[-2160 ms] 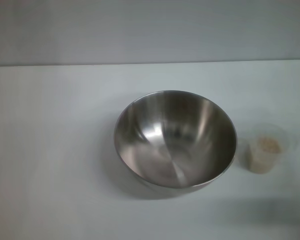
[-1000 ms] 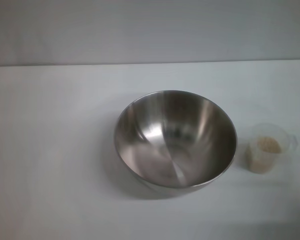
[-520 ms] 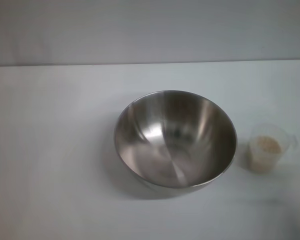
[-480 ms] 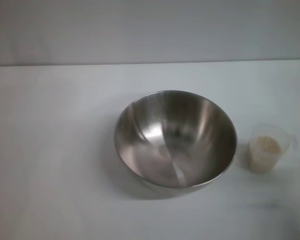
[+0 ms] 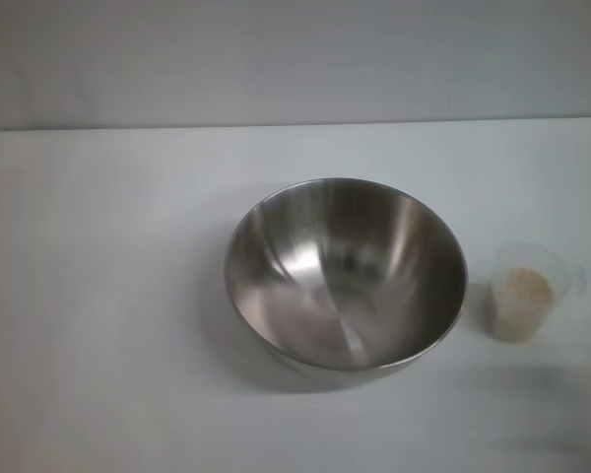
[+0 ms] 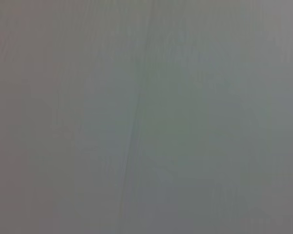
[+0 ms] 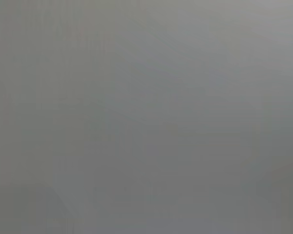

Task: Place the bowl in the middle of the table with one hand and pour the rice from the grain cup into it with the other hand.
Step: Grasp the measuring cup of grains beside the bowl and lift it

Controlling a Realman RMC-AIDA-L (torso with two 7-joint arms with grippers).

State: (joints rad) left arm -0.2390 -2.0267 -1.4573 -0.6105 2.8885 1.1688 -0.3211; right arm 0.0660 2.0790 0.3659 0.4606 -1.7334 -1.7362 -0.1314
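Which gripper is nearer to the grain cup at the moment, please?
Neither can be named: no gripper shows in any view. The grain cup stands right of the bowl, on the right arm's side.

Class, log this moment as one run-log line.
bowl: upright, empty | grain cup: beside bowl, holds rice | grippers: not in view

No text, label, brand, number or sign can be read in any view. The bowl (image 5: 346, 274), the cup (image 5: 524, 293) and the table (image 5: 108, 296) are seen unmarked from the head camera. Only plain grey surfaces are shown by the two wrist views, with nothing written on them.
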